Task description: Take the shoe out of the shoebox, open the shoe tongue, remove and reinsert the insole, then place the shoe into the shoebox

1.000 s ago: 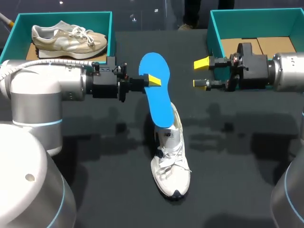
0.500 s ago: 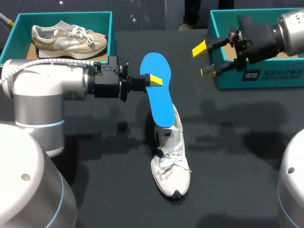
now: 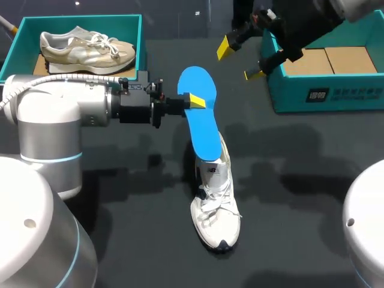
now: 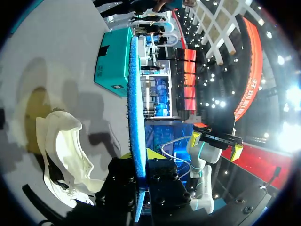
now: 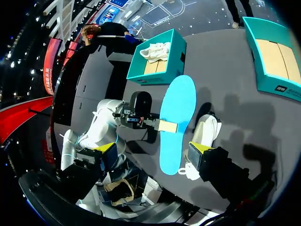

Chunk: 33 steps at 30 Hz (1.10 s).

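My left gripper (image 3: 195,101) is shut on the edge of a blue insole (image 3: 201,120), which is held up over the table. The insole's near end overlaps the heel opening of a white sneaker (image 3: 216,207), which lies toe toward the front edge. In the left wrist view the insole (image 4: 135,94) shows edge-on between my fingers, with the sneaker (image 4: 63,150) beside it. My right gripper (image 3: 241,60) hangs open and empty, high at the back by the corner of the empty teal shoebox (image 3: 318,99). The right wrist view looks down on the insole (image 5: 176,117) and sneaker (image 5: 206,132) from far above.
A second teal shoebox (image 3: 141,42) at the back left holds a beige sneaker (image 3: 87,48). The dark tabletop (image 3: 300,180) lies bare to the right of the white sneaker. My left arm's thick body (image 3: 48,120) fills the left side.
My right arm has risen and swung back from beside the insole to the back of the table, staying open. The left gripper and insole have kept still.
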Motion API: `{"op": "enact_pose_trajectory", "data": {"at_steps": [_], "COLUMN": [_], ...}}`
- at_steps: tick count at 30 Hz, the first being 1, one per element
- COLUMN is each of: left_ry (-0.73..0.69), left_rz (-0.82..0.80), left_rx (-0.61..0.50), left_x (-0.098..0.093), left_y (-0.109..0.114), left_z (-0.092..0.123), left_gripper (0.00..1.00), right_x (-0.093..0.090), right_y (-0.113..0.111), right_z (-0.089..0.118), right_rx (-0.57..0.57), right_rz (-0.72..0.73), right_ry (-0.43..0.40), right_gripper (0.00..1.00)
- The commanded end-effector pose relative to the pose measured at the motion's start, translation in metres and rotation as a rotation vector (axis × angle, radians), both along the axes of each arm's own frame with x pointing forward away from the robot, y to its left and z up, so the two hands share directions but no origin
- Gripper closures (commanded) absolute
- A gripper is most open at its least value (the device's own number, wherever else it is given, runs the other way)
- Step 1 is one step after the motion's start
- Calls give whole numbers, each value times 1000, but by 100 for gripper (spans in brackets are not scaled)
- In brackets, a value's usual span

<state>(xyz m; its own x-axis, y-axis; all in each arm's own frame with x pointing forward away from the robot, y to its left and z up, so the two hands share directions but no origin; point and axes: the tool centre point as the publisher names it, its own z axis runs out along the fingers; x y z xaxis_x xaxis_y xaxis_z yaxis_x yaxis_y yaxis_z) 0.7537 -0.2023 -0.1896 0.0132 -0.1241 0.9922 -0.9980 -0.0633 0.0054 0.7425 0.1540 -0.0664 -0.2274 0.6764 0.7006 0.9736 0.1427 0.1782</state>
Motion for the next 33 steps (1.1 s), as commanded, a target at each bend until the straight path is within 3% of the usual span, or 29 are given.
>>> {"op": "enact_pose_trajectory", "data": {"at_steps": [1,12,25,33], "left_ry": [-1,-1,-1,-1], "left_rz": [2,2,2,2], "left_rx": [1,1,1,1], "left_x": [-2,-2,-2,-2], "left_y": [1,1,1,1], "left_z": [0,0,0,0], "left_gripper": [100,100,100,100], "right_x": [4,-4,-9,-10], "right_y": [18,54,66,73], "right_z": [9,15,24,22], "right_rx": [-351,-546,-746,-790], "right_rz": [-57,-69,-164,-178], "right_ry": [-33,-19,6,21], "right_gripper": [0,0,0,0]}}
